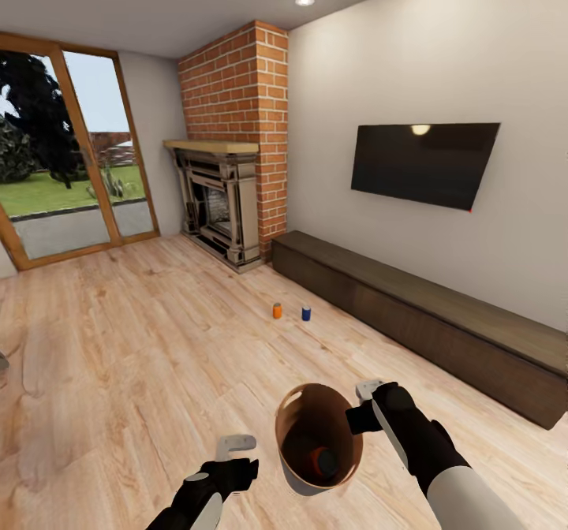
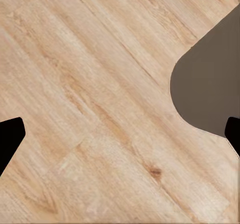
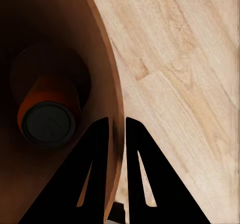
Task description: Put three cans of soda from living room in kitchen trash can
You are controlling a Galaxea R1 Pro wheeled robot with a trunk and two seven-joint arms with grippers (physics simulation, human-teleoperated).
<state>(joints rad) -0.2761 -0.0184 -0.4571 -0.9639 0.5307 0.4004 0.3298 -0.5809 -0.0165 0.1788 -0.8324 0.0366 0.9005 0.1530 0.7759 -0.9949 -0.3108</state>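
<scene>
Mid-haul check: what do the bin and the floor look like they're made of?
The tash can: seemingly smooth plastic or thin sheet, matte tan-brown inside; its thin wall sits pinched in the right pincer. One orange can lies inside. The floor: light wood planks, going by grain and knots.

The bin (image 1: pixel 318 435) hangs low in the head view between the two arms, its rim pinched by the right gripper (image 1: pixel 359 416), one jaw inside the wall and one outside. One can (image 3: pixel 49 115) lies on its side in the bin's bottom. The left gripper (image 1: pixel 235 455) sits left of the bin, apart from it. Farther ahead on the floor (image 1: pixel 142 341), two cans (image 1: pixel 278 311) (image 1: pixel 306 313) stand side by side, left of the cabinet (image 1: pixel 426 317) along the right wall, under the TV (image 1: pixel 424 163). The fireplace (image 1: pixel 221 207) stands beyond them, the glass door (image 1: pixel 71 159) to its left.
</scene>
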